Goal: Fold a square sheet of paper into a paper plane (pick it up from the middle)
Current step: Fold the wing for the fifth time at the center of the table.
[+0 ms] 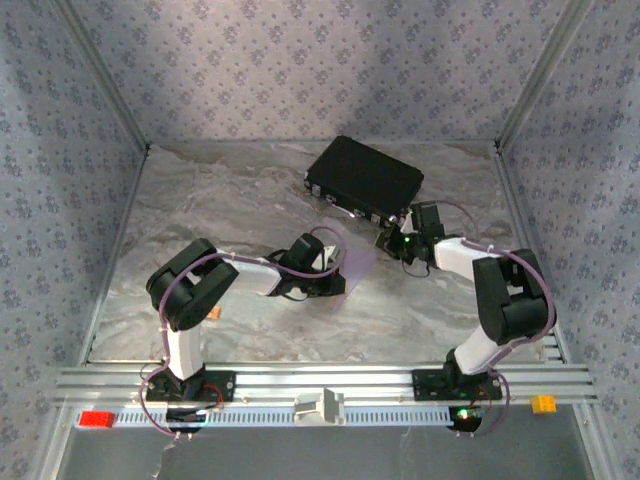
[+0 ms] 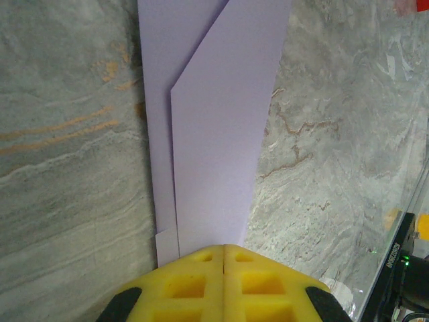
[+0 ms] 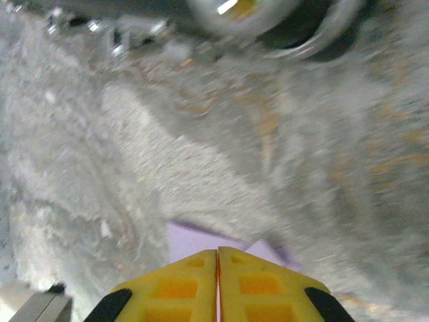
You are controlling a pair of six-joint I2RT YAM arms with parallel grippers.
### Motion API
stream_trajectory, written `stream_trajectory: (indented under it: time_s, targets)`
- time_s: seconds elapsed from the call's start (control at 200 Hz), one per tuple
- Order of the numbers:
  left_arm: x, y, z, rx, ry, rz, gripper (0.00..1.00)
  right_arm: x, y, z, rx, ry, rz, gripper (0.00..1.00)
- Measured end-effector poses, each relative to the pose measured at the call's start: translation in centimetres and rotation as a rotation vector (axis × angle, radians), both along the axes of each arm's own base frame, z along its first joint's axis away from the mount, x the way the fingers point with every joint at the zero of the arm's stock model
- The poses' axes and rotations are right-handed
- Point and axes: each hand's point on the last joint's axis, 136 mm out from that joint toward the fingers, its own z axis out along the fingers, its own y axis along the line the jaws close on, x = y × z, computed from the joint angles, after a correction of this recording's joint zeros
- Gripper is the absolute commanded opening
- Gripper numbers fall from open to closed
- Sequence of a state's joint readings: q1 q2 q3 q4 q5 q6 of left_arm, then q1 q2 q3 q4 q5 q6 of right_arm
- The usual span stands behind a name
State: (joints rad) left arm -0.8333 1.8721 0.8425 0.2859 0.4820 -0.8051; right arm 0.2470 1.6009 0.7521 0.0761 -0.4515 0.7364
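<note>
Left arm: elbow bent, reaching to mid-table. Left gripper (image 2: 223, 248): jaws closed together over the near end of the folded pale lilac paper sheet (image 2: 221, 134), which lies flat on the grey marbled table (image 2: 67, 168). Whether it actually holds the sheet is unclear.
Right gripper (image 3: 217, 251): beside the black rectangular case (image 1: 365, 178), jaws closed. Its blurred wrist view shows a lilac corner at its tips.

Hidden, cropped or smeared
Cropped by the top edge of the left wrist view at the right-hand end of the lilac paper (image 2: 221, 134), and covered at its left end by the closed yellow fingers (image 2: 188, 285) of the left gripper (image 2: 223, 248); smeared by blur across the right wrist view, with a mere lilac sliver past the pressed-together right gripper (image 3: 217, 252) and a dark shape (image 3: 295, 27) along the top too blurred to name; from above, fingertips too small to make out
</note>
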Motion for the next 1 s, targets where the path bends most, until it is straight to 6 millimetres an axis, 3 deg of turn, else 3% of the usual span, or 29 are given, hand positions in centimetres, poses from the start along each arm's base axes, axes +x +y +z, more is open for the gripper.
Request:
stream_trajectory:
  time_s: [0.155, 0.245, 0.44, 0.73, 0.999]
  targets:
    - [0.0, 0.0, 0.0, 0.0, 0.0, 0.0, 0.0, -1.8, 3.6, -0.2, 0.028, 0.005, 0.096, 0.08]
    - [0.0, 0.0, 0.0, 0.0, 0.0, 0.0, 0.0, -2.6, 4.6, -1.2, 0.03, 0.034, 0.122, 0.06]
    - [0.0, 0.0, 0.1, 0.006, 0.005, -0.001, 0.0, -4.0, 3.9, -4.0, -0.011, 0.107, 0.108, 0.05]
    - [-0.9, 0.4, 0.6, 0.059, 0.045, -0.018, 0.0, -4.2, 3.8, -4.1, 0.004, 0.102, 0.112, 0.04]
    - [-0.3, -1.1, 3.2, 0.049, 0.041, -0.064, 0.0, -4.1, 3.8, -4.1, 0.012, 0.093, 0.113, 0.05]
